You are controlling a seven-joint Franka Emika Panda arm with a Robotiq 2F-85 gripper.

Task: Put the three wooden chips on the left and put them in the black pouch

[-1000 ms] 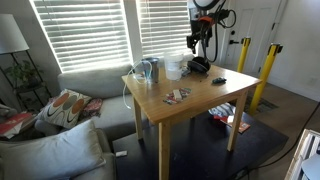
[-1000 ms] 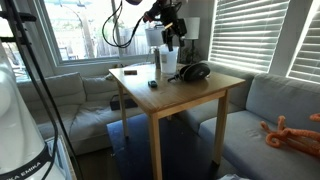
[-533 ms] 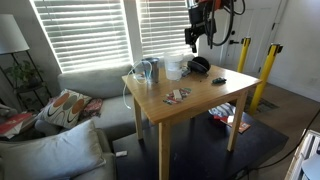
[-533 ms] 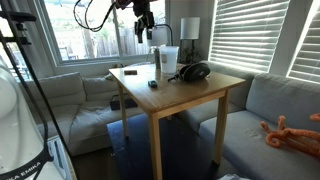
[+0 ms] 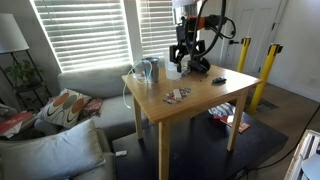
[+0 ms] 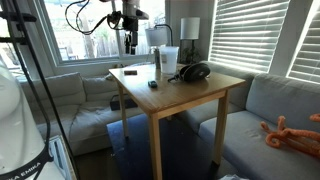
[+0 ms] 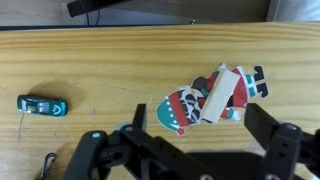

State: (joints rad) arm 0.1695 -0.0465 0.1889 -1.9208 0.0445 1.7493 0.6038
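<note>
The wooden chips (image 7: pixel 215 97) lie in a small cluster on the tabletop: flat pieces with red, teal and white Christmas pictures, and a plain tan piece across them. An exterior view shows the cluster as a small reddish patch (image 5: pixel 178 95) near the table's middle. My gripper (image 7: pixel 203 122) hangs above it, open, with nothing between its fingers (image 7: pixel 137 115). In both exterior views the gripper (image 5: pixel 180 55) (image 6: pixel 130 45) is well above the table. The black pouch (image 5: pixel 200 65) (image 6: pixel 194 72) sits at the table's back by the cups.
A clear cup and a grey metal one stand at the back of the wooden table (image 5: pixel 200 105). A small flat dark item (image 7: pixel 42 106) (image 5: pixel 218 80) lies apart from the chips. A grey sofa (image 5: pixel 90 85) and yellow posts (image 5: pixel 268 75) flank the table.
The arm has swung away from above the pouch and come down over the chips. The jaws have opened slightly wider.
</note>
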